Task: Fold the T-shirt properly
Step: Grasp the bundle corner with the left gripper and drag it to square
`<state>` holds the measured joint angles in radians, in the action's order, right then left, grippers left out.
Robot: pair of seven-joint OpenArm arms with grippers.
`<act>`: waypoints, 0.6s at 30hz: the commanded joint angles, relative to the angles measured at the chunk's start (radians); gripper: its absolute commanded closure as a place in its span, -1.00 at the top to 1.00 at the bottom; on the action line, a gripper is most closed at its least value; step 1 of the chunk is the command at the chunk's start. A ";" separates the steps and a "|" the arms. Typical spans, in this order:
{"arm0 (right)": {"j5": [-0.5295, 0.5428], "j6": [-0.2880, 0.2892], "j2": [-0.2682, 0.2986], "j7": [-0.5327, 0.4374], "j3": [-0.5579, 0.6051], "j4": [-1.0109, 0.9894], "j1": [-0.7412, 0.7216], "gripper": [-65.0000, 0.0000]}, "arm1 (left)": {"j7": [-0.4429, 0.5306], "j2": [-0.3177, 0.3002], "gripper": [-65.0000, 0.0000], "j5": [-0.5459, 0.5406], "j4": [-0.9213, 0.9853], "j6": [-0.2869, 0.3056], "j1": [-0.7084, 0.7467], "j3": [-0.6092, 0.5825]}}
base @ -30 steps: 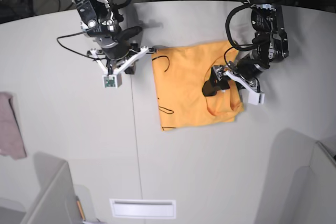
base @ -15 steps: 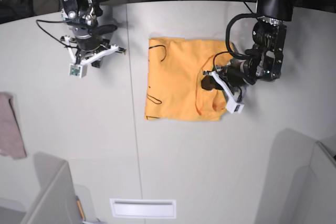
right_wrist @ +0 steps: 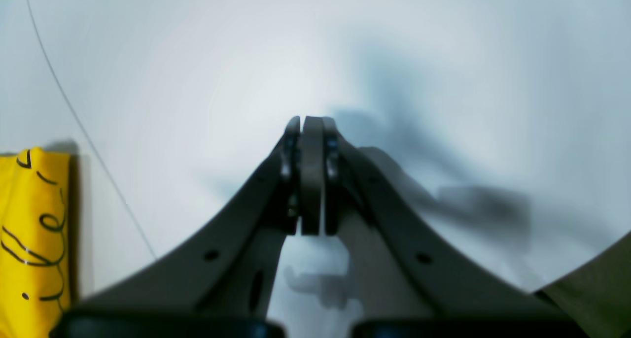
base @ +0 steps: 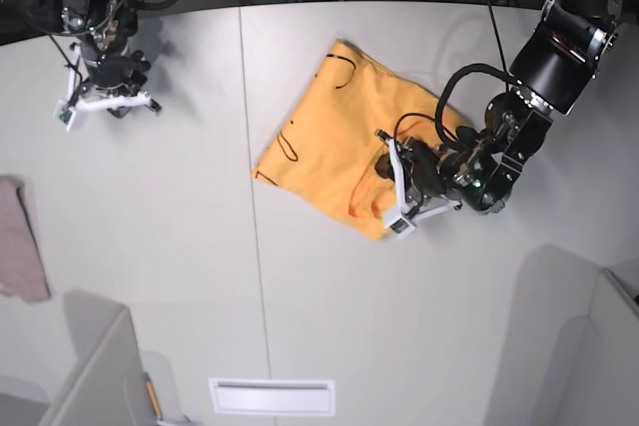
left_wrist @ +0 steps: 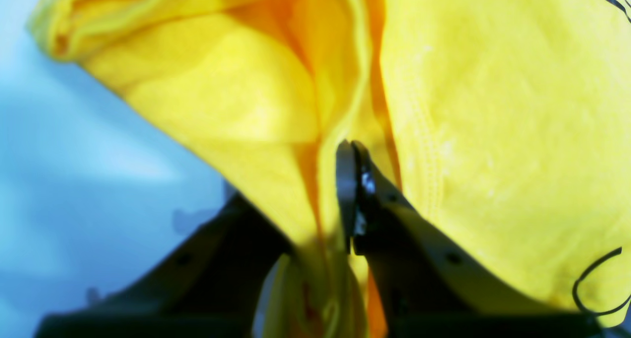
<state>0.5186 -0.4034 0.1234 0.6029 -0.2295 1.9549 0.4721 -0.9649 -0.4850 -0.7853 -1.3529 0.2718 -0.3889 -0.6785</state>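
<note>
1. Near the middle of the white surface (base: 329, 326), toward the left arm's side, lies the T-shirt (base: 339, 142) — an orange-yellow slab already doubled over, with thin black line markings along its far edges.
2. Left claw (left_wrist: 345, 200): narrowed down on a gathered ridge of shirt fabric, cloth bunched between the jaws in the left wrist view. In the base view it sits partway along the shirt's right-hand side.
3. Right claw (right_wrist: 305, 175): pressed fully together and holding nothing, hanging over bare surface well away from the shirt, at the far corner of the base view (base: 105, 102).
4. Step in hand, as I judge it — dragging or turning the part-folded shirt by one pinched side to line it up for a further fold.
5. Next move likely calls for laying the pinched layer flat without creasing, then freeing it; the idle arm would need to come across to help.
6. Shirt's long axis runs diagonally in the base view, from the far corner down to the near corner.
7. A pinkish cloth (base: 18, 241) lies at the surface's edge, apart from all this.
</note>
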 commanded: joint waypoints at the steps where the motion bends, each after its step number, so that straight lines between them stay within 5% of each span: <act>1: 0.001 0.002 0.006 -0.014 -0.017 0.013 0.003 -1.00 | 0.001 -0.005 -1.00 0.010 -0.010 -0.001 -0.046 -0.024; 7: 0.001 -0.004 0.005 -0.014 -0.060 0.013 0.040 -1.00 | 0.001 -0.002 -1.00 0.209 -0.055 0.028 -0.134 -0.208; 12: -0.002 -0.002 -0.058 -0.014 -0.117 0.013 0.057 -1.00 | 0.045 0.035 -1.00 0.435 -0.058 0.268 -0.129 -0.223; 18: -0.005 0.001 -0.106 -0.014 -0.124 0.013 0.060 -1.00 | 0.172 0.088 -1.00 0.634 -0.036 0.424 -0.126 -0.225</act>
<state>0.5167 -0.4072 0.0158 0.6083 -0.3534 1.9526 0.5301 -0.8001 -0.4000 -0.1455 -1.3846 0.6857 -0.4984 -0.9062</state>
